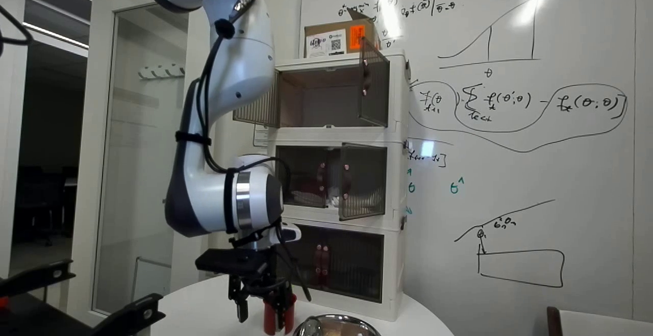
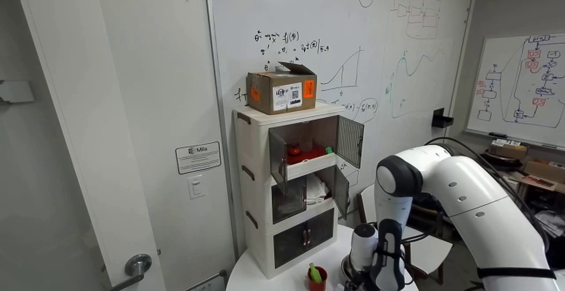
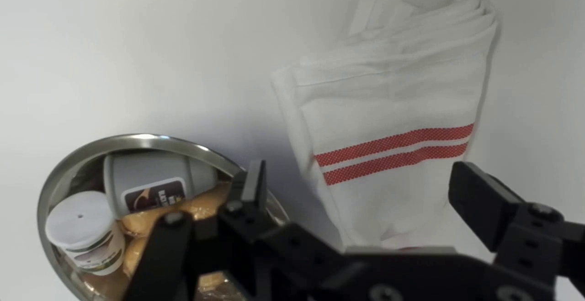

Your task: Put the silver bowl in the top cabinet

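Note:
The silver bowl [image 3: 137,141] sits on the white table at lower left in the wrist view, holding a grey bottle, a white-lidded jar and orange-brown wrapped items. Its rim also shows at the bottom of an exterior view [image 1: 352,321]. My gripper [image 3: 361,186] is open, pointing down over a white towel with red stripes [image 3: 393,95]. The left finger overlaps the bowl's right rim in view; contact cannot be told. The gripper also shows low over the table [image 1: 261,316]. The top cabinet [image 1: 326,99] has both doors open; red items and a small green one lie inside [image 2: 311,165].
A red cup [image 2: 317,284] with a green utensil stands on the table near the gripper. The middle compartment [image 2: 315,190] has a door ajar and holds white cloth. The bottom compartment [image 1: 352,264] is shut. A cardboard box [image 2: 265,94] sits on top of the cabinet stack.

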Available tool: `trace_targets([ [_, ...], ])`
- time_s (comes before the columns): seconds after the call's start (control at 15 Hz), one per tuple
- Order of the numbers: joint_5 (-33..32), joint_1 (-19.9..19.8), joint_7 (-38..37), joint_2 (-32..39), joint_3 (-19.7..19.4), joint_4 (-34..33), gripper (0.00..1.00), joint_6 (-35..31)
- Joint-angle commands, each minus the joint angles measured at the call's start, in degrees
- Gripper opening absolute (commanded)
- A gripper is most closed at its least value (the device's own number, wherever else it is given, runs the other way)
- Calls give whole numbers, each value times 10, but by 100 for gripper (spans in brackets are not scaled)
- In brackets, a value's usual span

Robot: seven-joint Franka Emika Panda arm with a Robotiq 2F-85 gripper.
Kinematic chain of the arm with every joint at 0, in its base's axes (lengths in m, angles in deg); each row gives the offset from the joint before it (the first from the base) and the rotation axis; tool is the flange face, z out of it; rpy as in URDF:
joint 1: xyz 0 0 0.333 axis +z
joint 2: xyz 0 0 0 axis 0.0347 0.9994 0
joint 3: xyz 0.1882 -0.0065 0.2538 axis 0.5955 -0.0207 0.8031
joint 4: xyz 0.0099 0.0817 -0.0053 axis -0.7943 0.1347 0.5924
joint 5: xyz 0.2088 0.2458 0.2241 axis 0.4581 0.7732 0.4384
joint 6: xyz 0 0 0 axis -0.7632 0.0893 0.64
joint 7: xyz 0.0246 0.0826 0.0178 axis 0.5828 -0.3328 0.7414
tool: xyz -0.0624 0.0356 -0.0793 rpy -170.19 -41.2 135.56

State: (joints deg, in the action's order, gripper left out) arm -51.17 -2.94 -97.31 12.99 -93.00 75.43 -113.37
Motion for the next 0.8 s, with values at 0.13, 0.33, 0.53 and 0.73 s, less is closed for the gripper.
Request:
trace_targets([
  [0.13,14,127,-15,84,-115,-65,100,-90],
  [0.33,39,181,-8,124,-155,-86,100,-125],
  [0.53,73,214,-7,164,-184,-101,100,-145],
  [0.73,112,235,-8,202,-210,-114,100,-163],
])
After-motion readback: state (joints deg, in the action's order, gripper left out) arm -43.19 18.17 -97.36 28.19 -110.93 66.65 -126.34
